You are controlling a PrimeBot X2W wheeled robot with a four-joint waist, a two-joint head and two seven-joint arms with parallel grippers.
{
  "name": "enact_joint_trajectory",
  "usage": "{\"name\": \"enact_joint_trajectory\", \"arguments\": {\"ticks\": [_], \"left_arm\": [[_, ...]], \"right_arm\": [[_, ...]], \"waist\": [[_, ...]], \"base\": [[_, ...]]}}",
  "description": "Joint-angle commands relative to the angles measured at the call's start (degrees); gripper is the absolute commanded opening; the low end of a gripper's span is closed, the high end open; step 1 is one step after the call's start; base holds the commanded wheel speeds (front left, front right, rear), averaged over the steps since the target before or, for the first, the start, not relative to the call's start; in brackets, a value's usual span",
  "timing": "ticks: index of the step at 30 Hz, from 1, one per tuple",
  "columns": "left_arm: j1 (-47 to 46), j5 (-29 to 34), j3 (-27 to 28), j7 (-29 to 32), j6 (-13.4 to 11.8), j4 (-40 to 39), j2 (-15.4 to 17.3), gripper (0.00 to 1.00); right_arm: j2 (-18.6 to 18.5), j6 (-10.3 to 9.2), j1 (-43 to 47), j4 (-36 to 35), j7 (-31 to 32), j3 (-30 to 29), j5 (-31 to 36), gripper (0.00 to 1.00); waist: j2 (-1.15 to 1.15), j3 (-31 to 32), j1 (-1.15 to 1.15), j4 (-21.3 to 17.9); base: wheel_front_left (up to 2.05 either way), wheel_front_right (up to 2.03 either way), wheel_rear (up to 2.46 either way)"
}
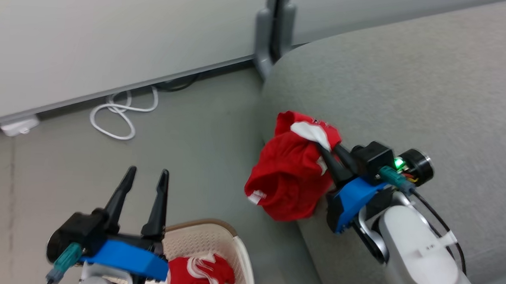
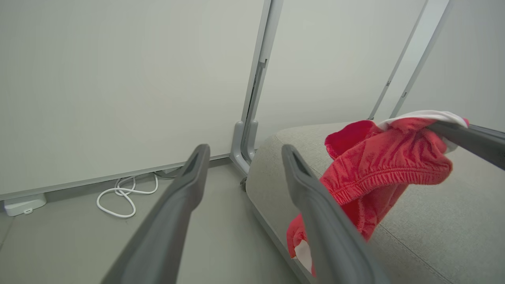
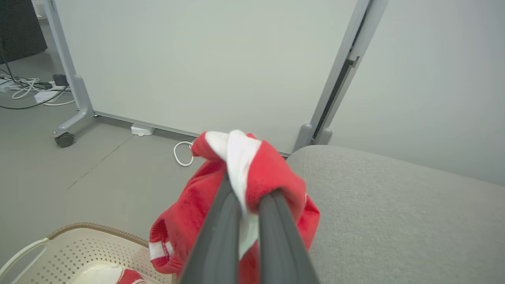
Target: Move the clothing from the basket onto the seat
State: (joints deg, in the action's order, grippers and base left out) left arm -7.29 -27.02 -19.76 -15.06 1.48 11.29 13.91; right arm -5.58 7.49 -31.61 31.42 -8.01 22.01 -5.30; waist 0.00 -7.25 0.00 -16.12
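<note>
My right gripper is shut on a red garment with white panels, holding it in the air over the left edge of the grey seat. That garment bunches around the closed fingertips and hangs down. From the left wrist the same garment drapes beside the seat. More red and white clothing lies in the cream basket at the bottom. My left gripper stands open above the floor, just left of the basket, with nothing between its fingers.
A white partition panel with a grey post stands behind the seat. A coiled white cable and a small white box lie on the floor by the panel. A wheeled panel foot stands farther left.
</note>
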Motion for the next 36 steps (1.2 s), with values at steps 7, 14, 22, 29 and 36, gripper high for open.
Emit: {"name": "enact_joint_trajectory", "arguments": {"ticks": [7, 14, 22, 29, 36], "left_arm": [[3.85, 5.09, 6.15, -0.16, 1.71, -2.70, -1.62, 1.00], [3.70, 7.49, 6.57, -0.16, 4.19, -2.00, -0.89, 1.00], [2.11, 8.51, 6.53, -0.17, 4.99, 0.19, -0.72, 1.00], [0.90, 9.09, 6.39, -0.15, 5.22, 0.15, 0.04, 1.00], [-1.64, 9.73, 6.94, 1.77, 5.13, -2.08, 2.55, 1.00]], "right_arm": [[-0.12, 0.01, 9.28, -16.40, 5.98, -7.73, 2.23, 0.00], [0.79, 0.01, 14.53, -24.10, 8.99, -11.82, 2.99, 0.00], [1.62, 0.01, 16.94, -27.84, 10.20, -13.63, 3.21, 0.00], [0.49, 0.01, 9.52, -29.13, 11.19, -13.72, 1.26, 0.00], [-4.08, -0.01, -7.00, -25.80, 14.12, -16.46, -6.47, 0.00]], "waist": [[0.00, -0.55, 0.00, -7.34], [0.00, -1.84, 0.00, -9.73], [0.00, -3.42, 0.00, -10.43], [0.00, -7.25, 0.00, -10.38], [0.00, -14.79, 0.00, -10.00]], "base": [[0.00, 0.00, 0.00], [0.00, 0.00, 0.00], [0.00, 0.00, 0.00], [0.00, 0.00, 0.00], [0.00, 0.00, 0.00]]}}
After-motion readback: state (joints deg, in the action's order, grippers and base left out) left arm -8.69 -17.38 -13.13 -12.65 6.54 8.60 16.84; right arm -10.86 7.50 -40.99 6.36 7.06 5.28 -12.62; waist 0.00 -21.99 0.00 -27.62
